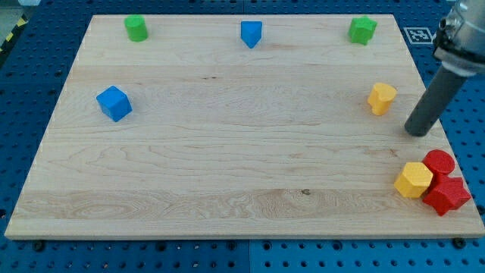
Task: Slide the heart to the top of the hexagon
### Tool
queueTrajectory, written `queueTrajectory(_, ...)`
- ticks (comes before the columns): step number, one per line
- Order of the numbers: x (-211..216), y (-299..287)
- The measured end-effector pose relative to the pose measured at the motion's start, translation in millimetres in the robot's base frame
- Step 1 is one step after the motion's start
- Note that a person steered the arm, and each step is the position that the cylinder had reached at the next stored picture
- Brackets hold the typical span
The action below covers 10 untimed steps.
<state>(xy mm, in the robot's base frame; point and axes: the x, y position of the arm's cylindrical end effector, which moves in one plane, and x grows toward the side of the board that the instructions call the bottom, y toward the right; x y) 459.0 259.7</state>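
Note:
A yellow block (381, 98) that looks like the heart lies near the board's right edge. A second yellow block (414, 180), which looks like the hexagon, lies at the lower right and touches two red blocks. My tip (416, 133) is on the board, to the right of and a little below the heart, and above the hexagon. It touches neither block. The dark rod rises from it toward the view's upper right.
A red cylinder (439, 162) and a red star-like block (446, 195) sit right of the hexagon by the board's corner. A blue cube (114, 103) lies at the left. A green cylinder (136, 28), a blue block (251, 33) and a green star (362, 30) line the top edge.

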Motion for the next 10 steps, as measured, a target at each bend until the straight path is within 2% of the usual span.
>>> queueTrajectory(1, -50.6, 14.1)
queueTrajectory(2, -81.0, -2.0)
queueTrajectory(3, -65.0, -44.9)
queueTrajectory(4, -19.1, -55.5)
queueTrajectory(6, -37.1, -77.9)
queueTrajectory(8, 4.0, -82.2)
queueTrajectory(9, 6.1, -88.3)
queueTrajectory(10, -10.0, -87.8)
